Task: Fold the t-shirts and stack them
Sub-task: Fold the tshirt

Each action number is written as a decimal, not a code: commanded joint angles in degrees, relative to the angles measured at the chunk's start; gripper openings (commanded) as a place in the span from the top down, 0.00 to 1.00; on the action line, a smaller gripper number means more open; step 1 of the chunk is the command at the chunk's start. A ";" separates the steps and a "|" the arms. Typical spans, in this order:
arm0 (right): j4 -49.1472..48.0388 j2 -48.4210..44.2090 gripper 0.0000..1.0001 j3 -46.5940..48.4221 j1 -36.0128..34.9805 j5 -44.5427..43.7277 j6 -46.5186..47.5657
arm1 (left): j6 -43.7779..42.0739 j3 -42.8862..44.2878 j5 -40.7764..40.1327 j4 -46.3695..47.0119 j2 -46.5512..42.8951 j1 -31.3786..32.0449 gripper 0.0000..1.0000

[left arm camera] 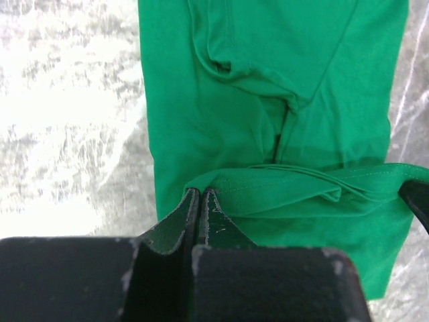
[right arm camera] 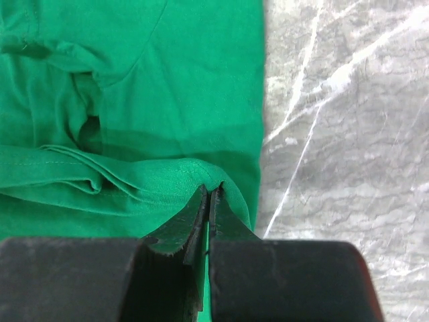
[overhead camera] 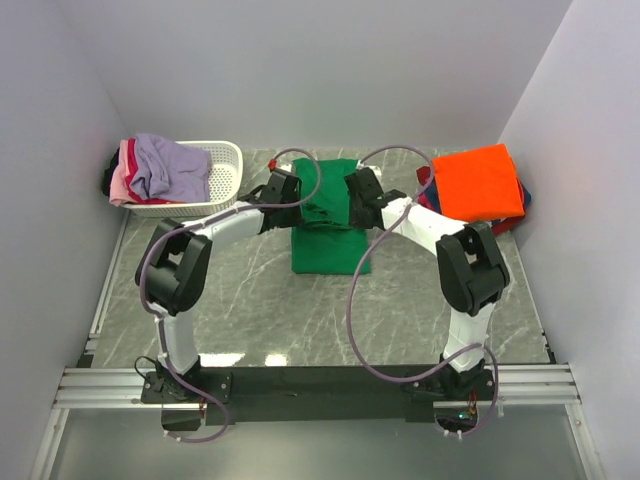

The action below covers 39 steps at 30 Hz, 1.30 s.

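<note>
- On my far left, a white slotted basket (overhead camera: pixel 226 160) sits at the back left of the marble table (overhead camera: pixel 250 300). A lavender shirt (overhead camera: pixel 170 165) is heaped in it, and a pink shirt (overhead camera: pixel 121 182) hangs over its left rim.
- The left gripper (overhead camera: pixel 303 207) reaches in over the left side of the green t-shirt (overhead camera: pixel 330 250). On the left wrist camera I see that gripper (left arm camera: pixel 200 194) pinched tight, jaws together on a raised fold along the shirt's edge (left arm camera: pixel 268 80).
- The green t-shirt lies at the middle of the table, between the two arms. Its near part is flat on the marble, and its middle is bunched into a ridge stretched between the two grippers.
- The right gripper (overhead camera: pixel 352 207) comes in over the shirt's right side. The right wrist camera shows it (right arm camera: pixel 209 192) clamped the same way, jaws closed on the fold's other end (right arm camera: pixel 167 80), near the cloth's right border.
- On the far right, a folded orange t-shirt (overhead camera: pixel 480 182) lies flat on top of a stack. Red cloth (overhead camera: pixel 500 223) and dark blue cloth (overhead camera: pixel 525 197) peek out beneath it.
</note>
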State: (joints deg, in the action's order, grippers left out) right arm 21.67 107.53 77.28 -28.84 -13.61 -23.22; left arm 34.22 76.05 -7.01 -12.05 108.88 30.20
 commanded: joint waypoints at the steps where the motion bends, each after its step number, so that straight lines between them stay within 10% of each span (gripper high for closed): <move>1: -0.58 1.54 1.00 3.58 1.07 0.24 1.43 | -1.70 3.49 1.12 -0.60 1.24 -0.75 0.99; 13: 0.65 7.08 1.00 10.96 2.12 0.69 2.48 | -2.40 6.83 0.94 -0.16 5.38 -2.77 0.99; 18: 2.58 6.82 0.63 14.04 2.65 -0.62 2.83 | -2.40 8.85 -2.66 -1.39 4.15 -3.13 0.68; 23: 2.41 0.07 0.47 10.72 2.74 -2.22 3.36 | -2.66 7.19 -7.05 -0.34 -2.16 -2.95 0.38; 39: -3.03 -2.40 0.55 4.56 2.38 15.80 0.11 | 7.97 -11.28 2.96 17.42 -6.67 8.91 0.31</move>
State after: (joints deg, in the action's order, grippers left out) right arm 19.70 105.71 82.41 -26.48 0.54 -21.87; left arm 39.13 64.99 -6.52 0.49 100.09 38.54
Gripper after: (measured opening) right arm 0.448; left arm 0.688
